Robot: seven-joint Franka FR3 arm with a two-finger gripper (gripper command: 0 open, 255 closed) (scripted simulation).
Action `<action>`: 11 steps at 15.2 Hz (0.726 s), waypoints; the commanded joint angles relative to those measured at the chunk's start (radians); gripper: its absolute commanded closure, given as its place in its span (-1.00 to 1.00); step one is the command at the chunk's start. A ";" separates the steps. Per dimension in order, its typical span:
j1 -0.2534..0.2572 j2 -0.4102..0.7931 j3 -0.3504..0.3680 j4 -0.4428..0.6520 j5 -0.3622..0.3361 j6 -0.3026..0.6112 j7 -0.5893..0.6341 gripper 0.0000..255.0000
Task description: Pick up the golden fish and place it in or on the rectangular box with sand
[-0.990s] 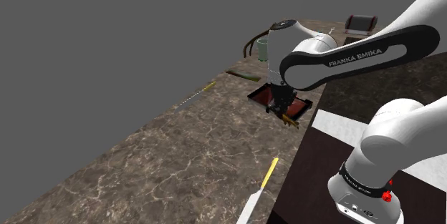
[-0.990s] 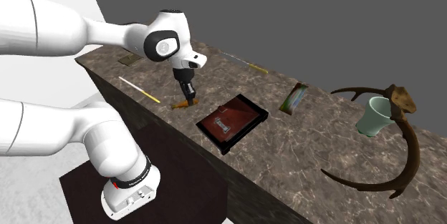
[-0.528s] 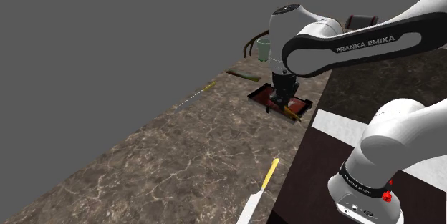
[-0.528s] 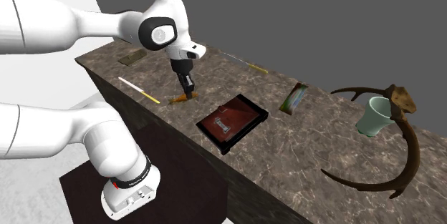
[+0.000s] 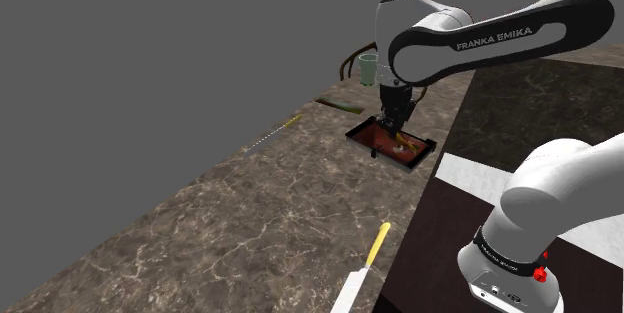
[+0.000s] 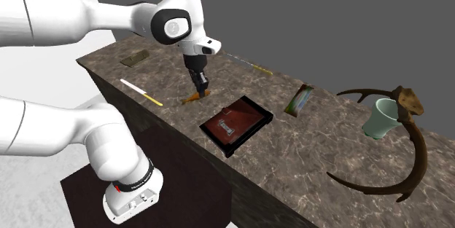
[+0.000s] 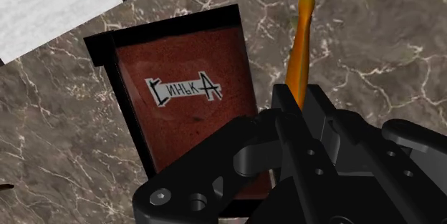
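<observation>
The black gripper (image 6: 198, 86) hangs over the marbled brown counter (image 6: 306, 162), clamped on the orange-gold fish (image 6: 192, 98). From the wrist view you can see it clearly: the two fingers (image 7: 320, 115) pinch the fish (image 7: 301, 51) between them, and its slim body runs out past the fingertips to a point.

The fish sits just beside the rectangular box (image 6: 249, 116), not over it. The wrist view has the fish above bare marble, close to one long edge of the box (image 7: 143, 115). That box is a flat, black-rimmed tray with a reddish-brown fill and a small white label with dark lettering in the middle. In the second exterior view the fish is on the box's left, slanting down from the gripper toward the counter's front edge. I can't tell whether its lower tip touches the marble.

From the shoulder view the gripper (image 5: 393, 126) lines up in front of the box (image 5: 372, 137), with an orange streak of fish (image 5: 403, 145) showing against the red. The white arm (image 5: 500, 36) reaches in from the right, lettering along its dark band.

Farther along the counter stand a pale green cup (image 6: 379, 120) and a big pair of brown antlers (image 6: 421, 157), well apart from the box. A thin white stick with a yellow tip (image 6: 142, 92) lies near the front edge, on the fish's other side.
</observation>
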 commanded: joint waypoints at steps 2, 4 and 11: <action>-0.043 0.084 -0.040 0.064 -0.044 0.025 -0.049 1.00; -0.068 0.141 -0.065 0.107 -0.069 0.043 -0.081 1.00; -0.137 0.352 -0.143 0.292 -0.132 0.083 -0.182 1.00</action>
